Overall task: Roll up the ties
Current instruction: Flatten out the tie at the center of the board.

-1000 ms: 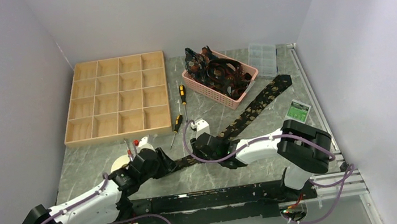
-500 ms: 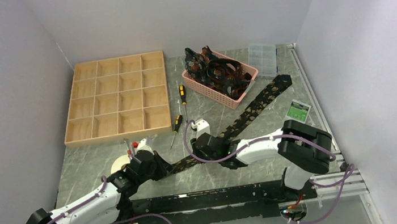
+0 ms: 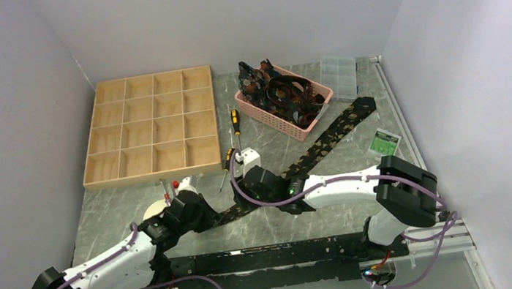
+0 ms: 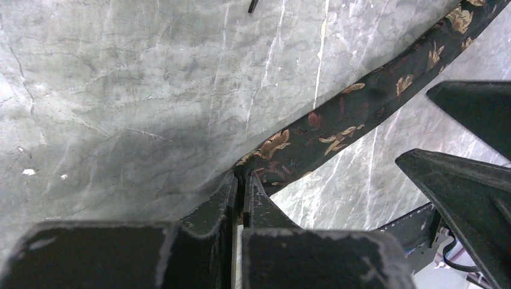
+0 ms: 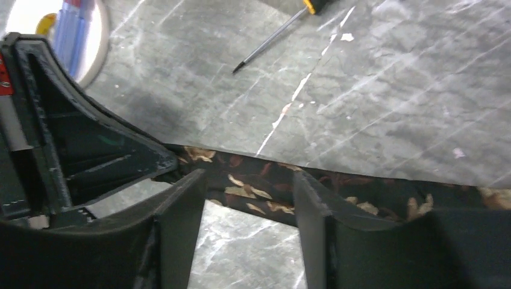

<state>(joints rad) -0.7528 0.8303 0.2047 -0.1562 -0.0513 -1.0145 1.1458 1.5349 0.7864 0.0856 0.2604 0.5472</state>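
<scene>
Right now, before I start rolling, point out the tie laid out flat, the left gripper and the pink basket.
tie (image 3: 326, 139): top view, middle of its patterned length.
left gripper (image 4: 243, 180): left wrist view, between fingertips shut on the tie's end.
pink basket (image 3: 270, 120): top view, near side wall.

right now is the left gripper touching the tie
Touching. The left wrist view shows the left gripper pinched shut on the tie at its near end.

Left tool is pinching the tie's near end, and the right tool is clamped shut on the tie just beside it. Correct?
Not quite. The left tool is shut on the tie at its end, but the right tool beside it is open: the right wrist view shows its fingers standing apart over the tie, not clamping it.
</scene>
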